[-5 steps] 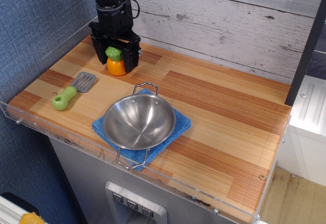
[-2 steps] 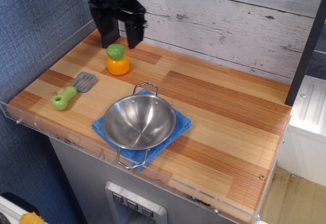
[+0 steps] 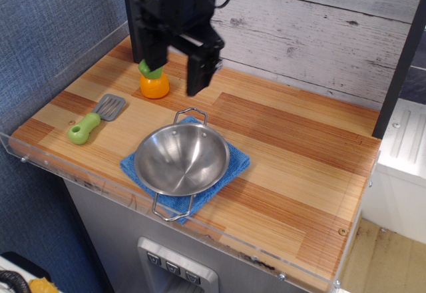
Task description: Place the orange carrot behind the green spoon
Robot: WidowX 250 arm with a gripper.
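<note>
Hovering wide open and empty, the gripper is hanging to the right and in front of the orange carrot, which sits at one o'clock from the green spoon.

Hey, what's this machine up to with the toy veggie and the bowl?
The black gripper hangs open above the counter, holding nothing. The orange carrot stands upright on the wooden counter, behind the green spoon. A steel bowl sits on a blue cloth nearby, untouched.
</note>
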